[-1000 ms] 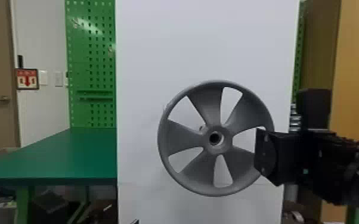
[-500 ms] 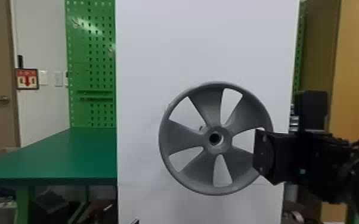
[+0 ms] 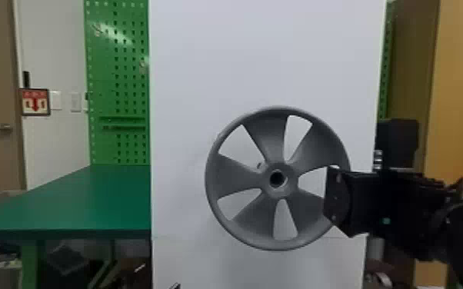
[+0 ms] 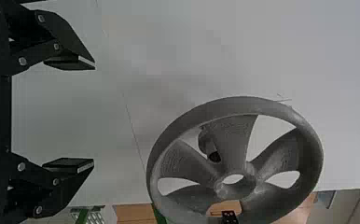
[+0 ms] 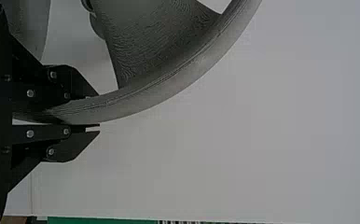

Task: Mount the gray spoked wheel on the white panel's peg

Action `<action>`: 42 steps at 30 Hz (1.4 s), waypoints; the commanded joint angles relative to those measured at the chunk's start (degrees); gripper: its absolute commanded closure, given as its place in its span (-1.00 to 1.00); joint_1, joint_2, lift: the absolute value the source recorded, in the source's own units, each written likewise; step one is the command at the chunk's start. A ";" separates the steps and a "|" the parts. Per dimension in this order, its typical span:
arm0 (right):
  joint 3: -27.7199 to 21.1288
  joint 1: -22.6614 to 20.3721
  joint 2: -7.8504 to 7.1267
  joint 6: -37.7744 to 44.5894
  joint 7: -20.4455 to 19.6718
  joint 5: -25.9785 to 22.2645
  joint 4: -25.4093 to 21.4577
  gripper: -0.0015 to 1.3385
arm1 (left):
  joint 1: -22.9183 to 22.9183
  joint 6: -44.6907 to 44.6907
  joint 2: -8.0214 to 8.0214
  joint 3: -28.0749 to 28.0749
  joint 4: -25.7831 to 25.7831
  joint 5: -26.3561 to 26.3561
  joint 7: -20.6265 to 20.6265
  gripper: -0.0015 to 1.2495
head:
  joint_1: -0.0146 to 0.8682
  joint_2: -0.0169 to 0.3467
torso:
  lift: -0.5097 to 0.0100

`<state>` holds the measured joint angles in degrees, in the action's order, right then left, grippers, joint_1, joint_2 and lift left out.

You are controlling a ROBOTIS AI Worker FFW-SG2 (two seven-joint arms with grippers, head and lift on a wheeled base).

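In the head view's lower middle, the gray wheel stands upright before the flat white panel, its round rim pinched at frame right by the right gripper. Fine ridges line its flared spokes. The left gripper is spread wide; behind the spokes sits probably the peg.

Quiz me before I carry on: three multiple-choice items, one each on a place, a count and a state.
1. Which part of the wheel sits between the fingers of the right gripper?
A) Hub
B) Rim
C) No part

2. How many spokes has it?
A) Three
B) Eight
C) Five

3. How is the left gripper?
A) Open, empty
B) Shut, empty
C) Shut on the wheel

1 B: the right wrist view shows the rim between the fingers.
2 C: five show around the hub in the head view.
3 A: its fingers stand wide apart with nothing between.
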<state>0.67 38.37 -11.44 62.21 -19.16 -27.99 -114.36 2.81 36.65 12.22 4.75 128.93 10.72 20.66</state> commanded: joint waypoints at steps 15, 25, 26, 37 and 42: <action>0.21 0.48 0.28 -1.75 0.00 0.83 2.91 0.70 | -0.09 0.00 0.09 0.00 0.00 0.09 -0.01 -0.19 | -0.69 -0.95 | -0.61; 0.29 0.75 0.36 -2.71 0.00 1.27 4.23 0.71 | -0.09 0.00 0.09 0.00 0.00 0.18 0.08 -0.19 | -0.69 -0.95 | -0.61; 0.38 0.75 0.45 -2.80 0.00 1.36 4.40 0.70 | -0.09 0.00 0.09 0.00 0.00 0.18 -0.01 -0.19 | -0.69 -0.95 | -0.61; 0.56 1.01 0.89 -3.33 0.09 1.62 5.28 0.70 | -0.09 0.00 0.18 0.00 0.00 0.26 -0.01 -0.19 | -0.69 -0.95 | -0.61; 0.82 1.54 1.24 -3.24 0.09 1.89 5.46 0.71 | 0.00 0.00 0.26 0.00 -0.09 0.26 -0.01 -0.19 | -0.69 -0.95 | -0.61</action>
<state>1.28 39.55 -10.43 58.87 -19.07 -26.35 -109.03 2.73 36.65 12.39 4.75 128.92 10.98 20.66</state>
